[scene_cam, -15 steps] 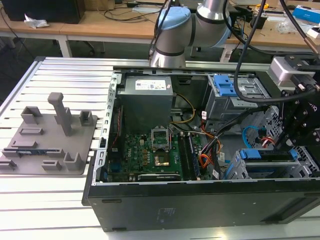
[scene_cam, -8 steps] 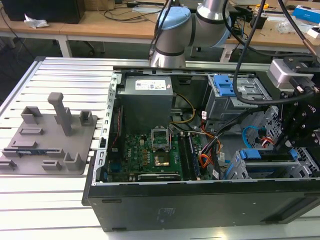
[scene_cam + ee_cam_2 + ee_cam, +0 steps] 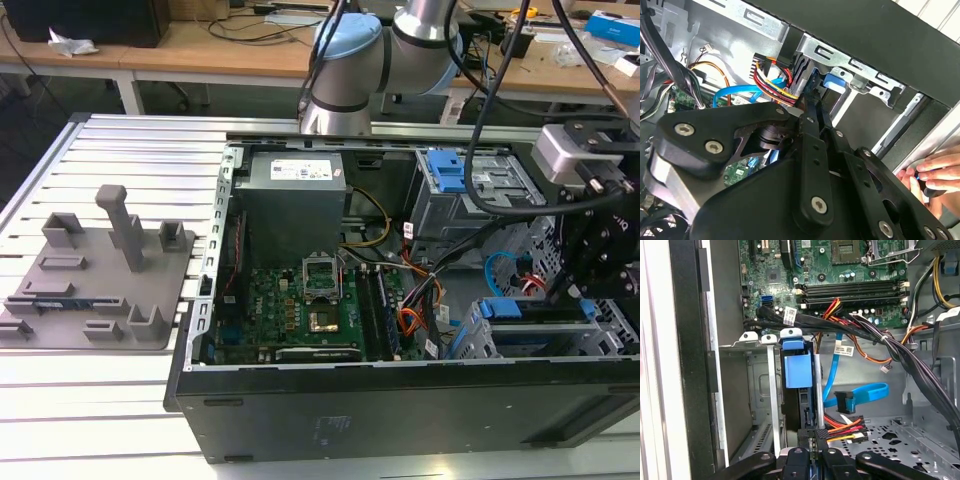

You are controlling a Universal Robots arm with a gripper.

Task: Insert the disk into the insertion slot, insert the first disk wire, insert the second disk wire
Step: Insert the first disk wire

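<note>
Scene: an open black computer case (image 3: 400, 410) lies on a slotted aluminium worktop (image 3: 110, 410), with its green motherboard (image 3: 290, 300) exposed.
Disk: the disk, a drive framed in a bright blue plastic caddy (image 3: 797, 367), sits edge-on inside the insertion slot. The slot is a grey perforated sheet-metal cage (image 3: 760, 390) at the exterior view's right end of the case.
First disk wire: this thin red and orange bundle (image 3: 847, 427) ends in dark plugs lying loose beside the cage.
Fingers: the black gripper (image 3: 815, 447) has them closed on the end of the disk's caddy.
Second disk wire: this flat light blue cable (image 3: 865, 390) curls in a loop just beside the cage. Its dark plug hangs free of the disk.
Person: a hand (image 3: 935, 175) is at the case's outer rim in the second wrist view.
</note>
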